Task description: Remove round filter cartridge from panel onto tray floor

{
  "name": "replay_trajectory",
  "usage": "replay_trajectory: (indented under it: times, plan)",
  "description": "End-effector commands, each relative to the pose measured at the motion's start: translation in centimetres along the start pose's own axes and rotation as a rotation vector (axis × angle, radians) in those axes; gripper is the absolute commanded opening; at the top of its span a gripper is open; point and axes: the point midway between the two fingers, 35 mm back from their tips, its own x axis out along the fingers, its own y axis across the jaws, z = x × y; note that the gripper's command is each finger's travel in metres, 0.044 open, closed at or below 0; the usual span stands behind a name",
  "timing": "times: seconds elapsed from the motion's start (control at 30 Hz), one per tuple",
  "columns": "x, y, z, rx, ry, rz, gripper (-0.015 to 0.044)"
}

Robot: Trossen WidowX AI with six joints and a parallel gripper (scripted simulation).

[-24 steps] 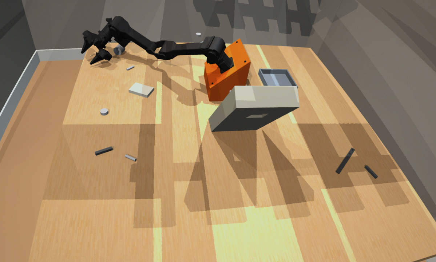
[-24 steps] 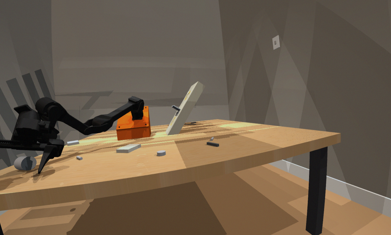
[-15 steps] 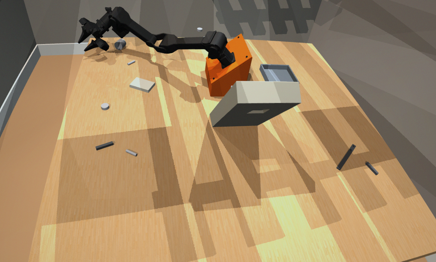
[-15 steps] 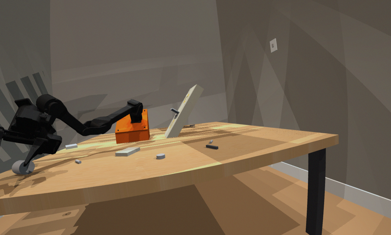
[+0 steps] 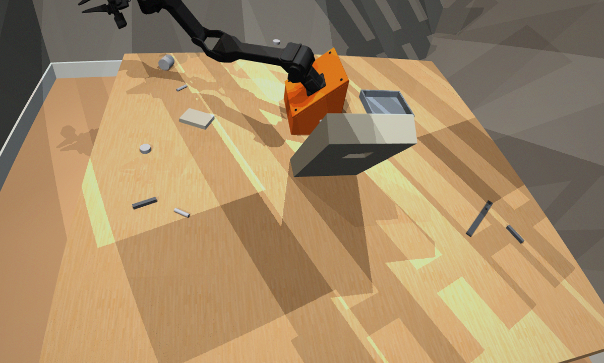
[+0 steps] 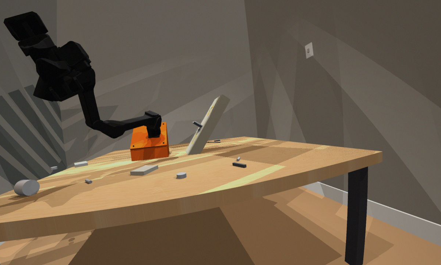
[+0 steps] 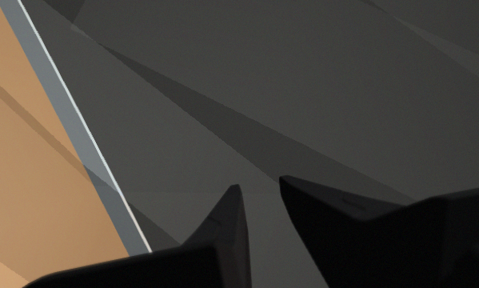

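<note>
Lying on table, cartridge (image 5: 166, 61) below raised pincer (image 5: 110, 11).

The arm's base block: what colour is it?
Bright orange with small dark corner dots, clearest in the top view.
</note>
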Motion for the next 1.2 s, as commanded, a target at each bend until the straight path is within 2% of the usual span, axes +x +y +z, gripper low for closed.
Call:
replay_trajectory:
  times: [0.0, 0.3, 0.5, 0.6, 0.87, 1.17]
  plan:
    - [-1.4, -3.5, 6.4, -0.181, -0.086, -0.092, 0.009]
    - [-5.9, -7.9, 19.3, -0.513, -0.245, -0.286, 0.009]
    - [-8.3, -8.5, 24.4, -0.635, -0.314, -0.358, 0.009]
    - [-10.4, -8.2, 28.8, -0.744, -0.384, -0.406, 0.009]
    - [-16.7, -5.4, 39.2, -1.031, -0.565, -0.525, 0.009]
    - [-24.9, 1.7, 48.9, -1.395, -0.779, -0.662, 0.009]
